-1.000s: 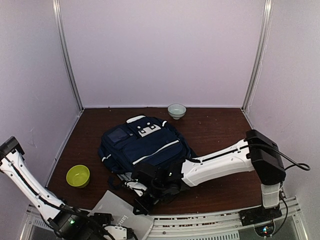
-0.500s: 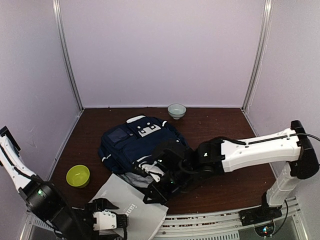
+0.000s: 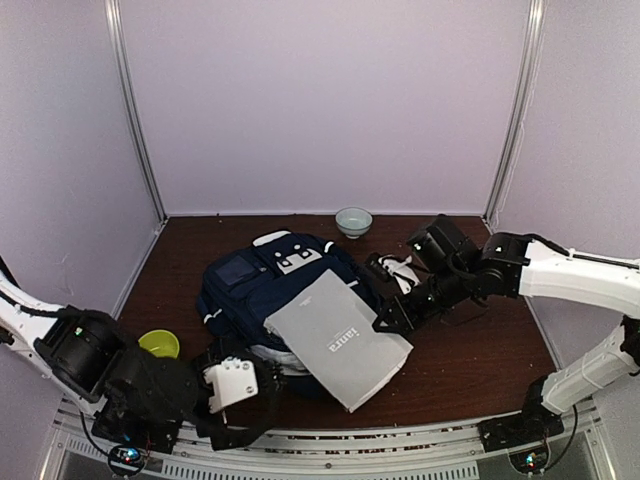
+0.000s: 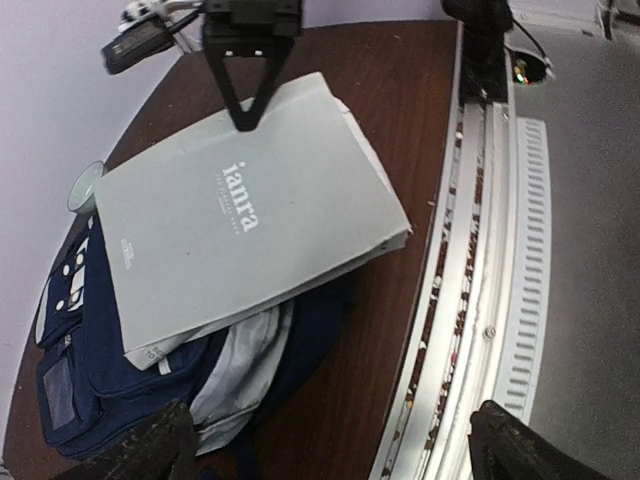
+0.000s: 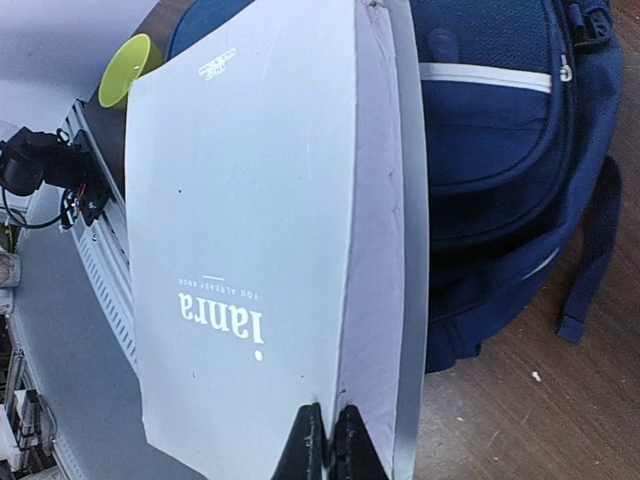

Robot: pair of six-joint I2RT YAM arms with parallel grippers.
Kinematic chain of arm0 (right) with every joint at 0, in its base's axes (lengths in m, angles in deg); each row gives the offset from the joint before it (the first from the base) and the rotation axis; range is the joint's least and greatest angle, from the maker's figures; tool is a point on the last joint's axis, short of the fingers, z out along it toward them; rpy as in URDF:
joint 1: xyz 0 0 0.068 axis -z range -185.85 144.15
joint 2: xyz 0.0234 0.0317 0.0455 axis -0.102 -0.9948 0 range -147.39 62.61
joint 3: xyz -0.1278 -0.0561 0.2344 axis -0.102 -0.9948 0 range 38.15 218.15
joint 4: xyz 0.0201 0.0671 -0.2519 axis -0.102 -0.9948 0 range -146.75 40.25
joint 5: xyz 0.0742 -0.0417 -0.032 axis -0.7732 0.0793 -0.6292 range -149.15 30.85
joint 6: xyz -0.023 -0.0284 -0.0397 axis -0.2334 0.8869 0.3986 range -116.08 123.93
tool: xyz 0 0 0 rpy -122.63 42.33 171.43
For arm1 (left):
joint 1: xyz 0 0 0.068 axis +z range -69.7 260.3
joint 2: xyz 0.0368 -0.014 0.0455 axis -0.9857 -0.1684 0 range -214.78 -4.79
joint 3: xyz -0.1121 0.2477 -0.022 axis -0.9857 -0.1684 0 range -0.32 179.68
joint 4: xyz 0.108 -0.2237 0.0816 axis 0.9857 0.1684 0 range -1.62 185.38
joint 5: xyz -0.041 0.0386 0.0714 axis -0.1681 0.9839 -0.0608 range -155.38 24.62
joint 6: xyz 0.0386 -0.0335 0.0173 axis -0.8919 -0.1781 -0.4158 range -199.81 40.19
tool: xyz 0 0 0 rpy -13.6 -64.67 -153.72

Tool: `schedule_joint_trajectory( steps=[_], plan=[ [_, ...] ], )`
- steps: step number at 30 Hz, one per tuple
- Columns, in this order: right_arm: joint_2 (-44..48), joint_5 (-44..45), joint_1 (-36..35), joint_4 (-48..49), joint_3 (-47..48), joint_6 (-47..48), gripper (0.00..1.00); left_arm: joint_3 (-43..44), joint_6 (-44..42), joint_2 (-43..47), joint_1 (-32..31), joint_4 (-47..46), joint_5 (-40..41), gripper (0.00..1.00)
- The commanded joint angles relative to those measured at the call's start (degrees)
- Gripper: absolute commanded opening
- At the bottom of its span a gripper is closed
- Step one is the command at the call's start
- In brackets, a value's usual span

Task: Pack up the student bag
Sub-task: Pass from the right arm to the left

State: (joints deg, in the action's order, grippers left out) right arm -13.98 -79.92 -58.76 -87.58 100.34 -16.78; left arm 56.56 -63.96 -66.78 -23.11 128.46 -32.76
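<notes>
The grey book [image 3: 338, 340] has swung from 6 o'clock to over the student bag [image 3: 250, 285] lying mid-table. Your right gripper [image 5: 328, 440] clamps its 3 o'clock edge; your left gripper [image 4: 330, 445], at 7 o'clock, gapes wide, empty.

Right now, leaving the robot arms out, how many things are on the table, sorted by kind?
Backpack: 1
Grey book: 1
Bowls: 2, the pale bowl and the lime green bowl
Total: 4

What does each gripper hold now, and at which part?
The right gripper pinches the grey book at one edge. The left gripper is open and holds nothing.
</notes>
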Motion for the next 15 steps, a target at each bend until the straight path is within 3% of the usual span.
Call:
schedule_joint_trajectory(
  steps=[1,4,7,11,15],
  plan=[
    [-0.5,2.4,4.6,-6.3,1.3,11.2,0.00,2.9,1.3,0.8,13.6,-7.4,-9.4,0.98],
    [1.4,3.7,5.0,-6.7,0.9,15.7,0.00,2.1,4.4,1.1,25.1,-9.7,-16.8,0.98],
    [4.1,4.7,5.1,-6.0,0.3,18.6,0.00,3.1,3.8,1.1,31.1,-12.6,-20.8,0.98],
    [7.8,0.9,5.2,-6.5,0.4,25.4,0.00,8.2,2.3,-3.1,36.6,-14.0,-28.7,0.98],
    [11.9,1.1,5.2,-3.6,-0.3,28.5,0.00,16.3,-2.5,-8.9,38.0,-10.7,-36.4,0.98]
  ],
)
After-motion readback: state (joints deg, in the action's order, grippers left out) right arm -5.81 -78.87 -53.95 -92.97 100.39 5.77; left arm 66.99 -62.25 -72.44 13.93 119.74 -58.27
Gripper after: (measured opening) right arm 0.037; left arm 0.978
